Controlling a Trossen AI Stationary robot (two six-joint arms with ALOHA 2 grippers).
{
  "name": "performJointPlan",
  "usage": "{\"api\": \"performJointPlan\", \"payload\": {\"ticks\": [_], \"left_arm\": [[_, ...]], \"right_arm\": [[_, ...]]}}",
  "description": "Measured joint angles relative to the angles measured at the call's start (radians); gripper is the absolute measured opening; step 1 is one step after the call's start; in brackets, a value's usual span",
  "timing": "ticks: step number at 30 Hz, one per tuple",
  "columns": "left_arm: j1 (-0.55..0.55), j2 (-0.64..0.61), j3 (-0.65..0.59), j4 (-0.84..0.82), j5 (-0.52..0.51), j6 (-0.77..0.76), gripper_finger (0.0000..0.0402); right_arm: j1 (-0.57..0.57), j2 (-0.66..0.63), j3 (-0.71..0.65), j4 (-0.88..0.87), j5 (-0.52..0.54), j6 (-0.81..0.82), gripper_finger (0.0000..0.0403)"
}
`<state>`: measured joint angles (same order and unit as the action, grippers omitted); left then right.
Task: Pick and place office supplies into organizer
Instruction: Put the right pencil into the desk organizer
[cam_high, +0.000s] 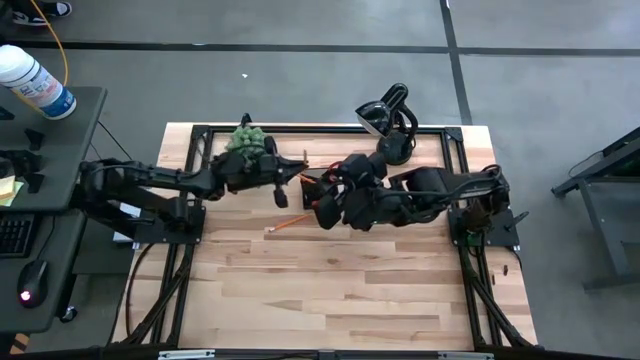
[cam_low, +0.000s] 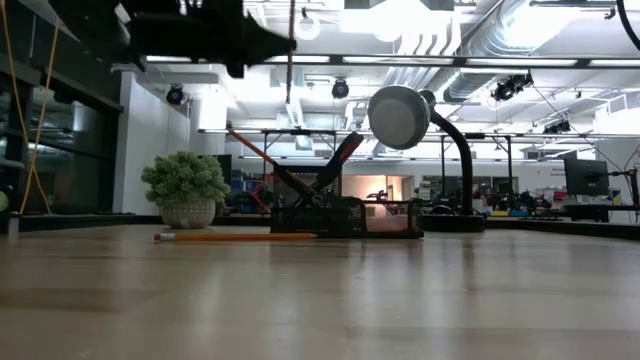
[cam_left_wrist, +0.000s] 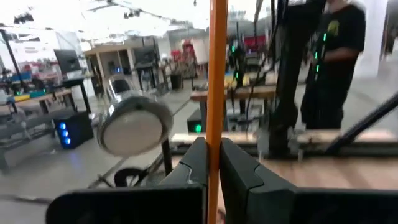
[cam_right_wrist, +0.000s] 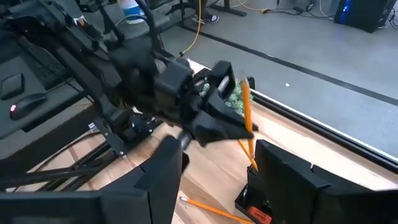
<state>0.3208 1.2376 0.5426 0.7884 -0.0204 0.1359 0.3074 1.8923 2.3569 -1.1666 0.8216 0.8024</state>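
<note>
In the overhead view the organizer (cam_high: 318, 186) is largely covered by the right arm, so its compartments cannot be made out. From desk level it shows as a low black tray (cam_low: 345, 215) with red-handled scissors (cam_low: 335, 165) leaning out of it; what else stands inside is too dark to tell.

The left hand (cam_high: 292, 170) reaches in level above the desk, beside the green plant (cam_high: 249, 140), its fingers (cam_left_wrist: 239, 171) pressed tight on an orange pencil (cam_left_wrist: 216, 81) that runs upright between them. In the right wrist view the same pencil (cam_right_wrist: 246, 115) hangs from the left hand (cam_right_wrist: 239, 132), its lower end just above the organizer's near edge (cam_right_wrist: 255, 208).

The right hand (cam_high: 320, 205) sits directly across from the left one, over the organizer, with its fingers (cam_right_wrist: 286, 180) half open and holding nothing.

A second pencil (cam_high: 285, 225) lies flat on the desk (cam_high: 340, 290), just in front of the right hand. A black lamp (cam_high: 385, 120) stands behind it.
</note>
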Motion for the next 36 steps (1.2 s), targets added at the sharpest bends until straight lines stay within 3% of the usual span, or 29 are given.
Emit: {"api": "performJointPlan", "payload": {"ticks": [11,20,36], "left_arm": [[0.001,0.247,0.001,0.137,-0.092,0.089,0.0],[0.004,0.405,0.072,0.13,-0.155,0.139,0.0],[0.074,0.485,0.11,0.04,-0.121,0.067,0.0]], "right_arm": [[-0.027,0.008,-0.001,-0.004,-0.021,-0.004,0.0189],[-0.027,0.008,-0.001,-0.004,-0.026,-0.019,0.0184],[-0.032,0.008,-0.001,-0.018,-0.036,-0.026,0.0174]]}}
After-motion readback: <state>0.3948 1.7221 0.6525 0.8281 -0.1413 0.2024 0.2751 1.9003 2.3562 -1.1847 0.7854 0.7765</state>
